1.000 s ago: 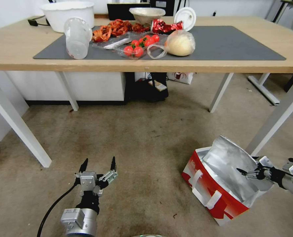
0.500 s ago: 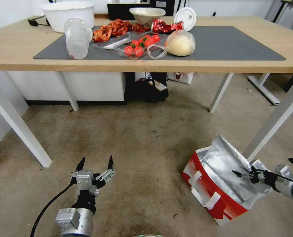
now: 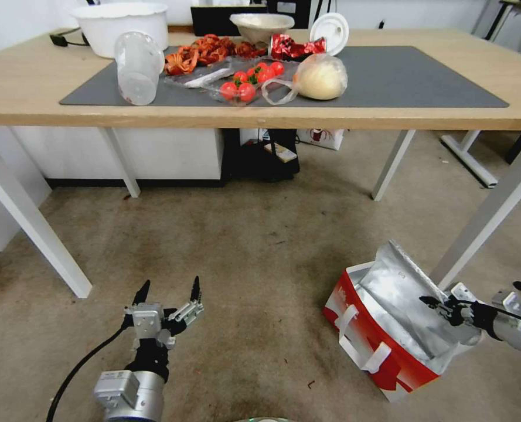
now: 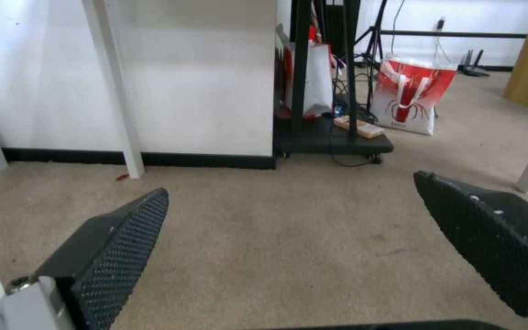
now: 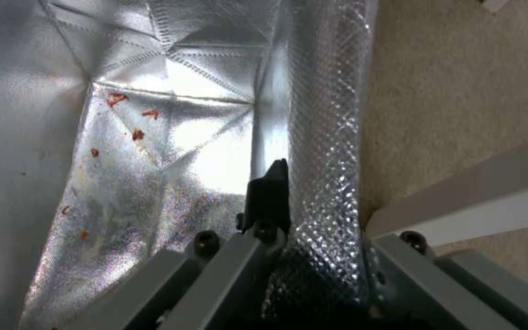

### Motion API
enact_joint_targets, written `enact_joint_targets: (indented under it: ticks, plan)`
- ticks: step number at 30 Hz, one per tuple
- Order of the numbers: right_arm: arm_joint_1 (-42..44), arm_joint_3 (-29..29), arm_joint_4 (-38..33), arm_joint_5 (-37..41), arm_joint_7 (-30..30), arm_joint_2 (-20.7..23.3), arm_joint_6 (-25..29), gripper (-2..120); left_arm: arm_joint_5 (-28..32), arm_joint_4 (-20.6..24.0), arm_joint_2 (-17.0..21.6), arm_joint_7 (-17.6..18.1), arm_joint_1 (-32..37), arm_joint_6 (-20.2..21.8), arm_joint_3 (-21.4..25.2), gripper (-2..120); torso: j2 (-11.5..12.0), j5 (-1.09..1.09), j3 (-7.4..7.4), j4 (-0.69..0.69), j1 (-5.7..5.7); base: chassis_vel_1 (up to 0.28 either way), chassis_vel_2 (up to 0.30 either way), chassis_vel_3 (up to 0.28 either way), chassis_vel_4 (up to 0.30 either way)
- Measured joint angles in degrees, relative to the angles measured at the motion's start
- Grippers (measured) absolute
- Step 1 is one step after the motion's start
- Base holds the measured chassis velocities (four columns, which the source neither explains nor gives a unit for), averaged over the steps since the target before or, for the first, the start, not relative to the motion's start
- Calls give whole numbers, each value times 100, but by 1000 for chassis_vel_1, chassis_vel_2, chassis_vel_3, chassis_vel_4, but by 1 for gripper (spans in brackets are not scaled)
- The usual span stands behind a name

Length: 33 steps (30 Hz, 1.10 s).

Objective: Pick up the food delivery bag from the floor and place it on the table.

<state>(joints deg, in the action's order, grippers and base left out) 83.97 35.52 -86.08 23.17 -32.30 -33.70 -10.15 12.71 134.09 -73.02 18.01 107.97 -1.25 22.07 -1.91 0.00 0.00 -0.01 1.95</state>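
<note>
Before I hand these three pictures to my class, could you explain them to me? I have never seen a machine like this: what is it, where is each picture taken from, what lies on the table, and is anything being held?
This is a wheeled robot with two arms, each ending in a two-fingered gripper. The wide picture comes from a camera on its head, looking down at the floor and the table. The other two come from cameras on its wrists.

On the table's grey mat lie a clear plastic cup, cherry tomatoes, a bagged bun and red food scraps, with a white bowl and a lid behind them.

The food delivery bag stands on the floor near a table leg. The right gripper is shut on its foil-lined wall; the right wrist view looks into the silver inside. The left gripper hangs open over bare carpet, holding nothing.
</note>
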Motion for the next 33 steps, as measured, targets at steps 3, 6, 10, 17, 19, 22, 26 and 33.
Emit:
enact_joint_targets:
  ticks: [3, 6, 10, 17, 19, 22, 26, 33]
  plan:
    - [30, 33, -15, 5, -40, 17, 16, 0, -11, 0, -29, -3, 5, -1, -31, 100, 0, -1, 0, 1, 0, 0, 0, 0, 0]
    - [35, 47, 2, 6, -82, 19, 32, 0, -31, -20, -48, -10, -4, -1, -73, 100, 0, 0, 0, 1, 0, 0, 0, 0, 0]
    - [34, 83, 27, 130, -292, 55, 156, 0, -41, -72, -45, -10, -26, -1, -82, 100, 0, 0, 0, 0, 0, 0, 0, 0, 0]
    - [17, 407, 13, 597, -1176, 284, 514, 0, -54, -129, -50, -7, -43, -8, -94, 100, 0, 1, 0, 0, 0, 0, 0, 0, 0]
    - [37, 626, -116, 834, -1634, 451, 531, 0, -41, -129, -48, 2, -65, -9, -79, 100, 0, 1, 0, 1, 0, 0, 0, 0, 0]
    - [44, 774, -186, 961, -2023, 567, 559, 0, -38, -127, -46, 4, -66, -9, -74, 100, 0, 0, 0, 1, 1, 0, 0, 0, 0]
    - [-23, 996, -200, 1082, -2983, 775, 601, 0, -44, -117, -72, 3, -61, -11, -78, 100, 0, 0, 0, 1, 0, 0, 0, 0, 0]
    - [-36, 1283, -250, 1155, -4573, 1109, 488, 0, -31, -86, -154, -12, -48, -68, -87, 100, 0, -1, 0, 1, 0, 0, 0, 0, 0]
